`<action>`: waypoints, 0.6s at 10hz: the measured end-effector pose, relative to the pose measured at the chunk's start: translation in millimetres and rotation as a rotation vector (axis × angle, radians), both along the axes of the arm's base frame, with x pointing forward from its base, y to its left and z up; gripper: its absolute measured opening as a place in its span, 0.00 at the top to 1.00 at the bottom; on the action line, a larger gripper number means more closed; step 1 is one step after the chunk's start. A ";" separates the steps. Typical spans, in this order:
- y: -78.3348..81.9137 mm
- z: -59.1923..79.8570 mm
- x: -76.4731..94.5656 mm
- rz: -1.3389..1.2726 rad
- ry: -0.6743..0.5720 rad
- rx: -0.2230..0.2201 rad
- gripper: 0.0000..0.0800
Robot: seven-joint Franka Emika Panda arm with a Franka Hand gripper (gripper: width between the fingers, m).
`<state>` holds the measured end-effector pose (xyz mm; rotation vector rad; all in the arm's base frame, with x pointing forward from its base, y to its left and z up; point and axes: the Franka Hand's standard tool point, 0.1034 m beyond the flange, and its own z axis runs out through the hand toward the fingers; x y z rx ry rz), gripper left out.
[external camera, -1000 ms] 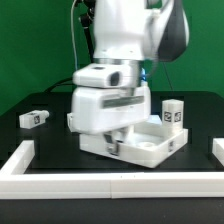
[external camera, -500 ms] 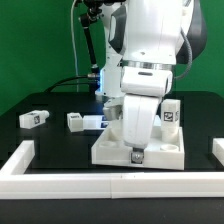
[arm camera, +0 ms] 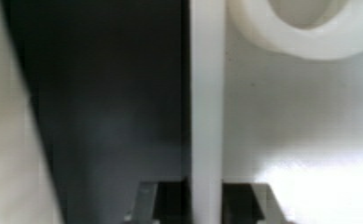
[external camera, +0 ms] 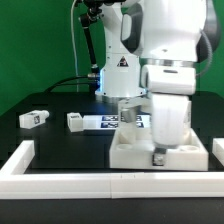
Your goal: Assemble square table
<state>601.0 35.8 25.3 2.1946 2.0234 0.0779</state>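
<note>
The white square table slab [external camera: 135,152] lies on the black table at the exterior view's right, by the front border wall. My gripper [external camera: 157,155] is shut on its front rim. In the wrist view the slab's thin wall [arm camera: 204,90] runs between my two dark fingers [arm camera: 167,204], which pinch it at my gripper [arm camera: 206,200], and a round corner pocket [arm camera: 302,25] shows on the slab. Two short white leg blocks with tags lie at the exterior view's left, one [external camera: 33,118] farther out and one [external camera: 76,121] nearer the middle.
The marker board [external camera: 110,122] lies flat behind the slab. A long low white border wall runs along the front [external camera: 90,182], with side pieces at the left [external camera: 20,158] and right [external camera: 217,150]. The arm's body hides the area behind the slab on the right.
My gripper has slid the slab toward the exterior view's right, close to the right side wall. The leg block that stood at the right is now hidden behind the arm.
</note>
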 end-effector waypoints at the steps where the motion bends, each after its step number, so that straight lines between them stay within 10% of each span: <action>1: 2.3 3.8 5.4 0.004 -0.013 0.002 0.92; 6: 11.7 0.3 4.7 0.018 -0.015 0.008 0.92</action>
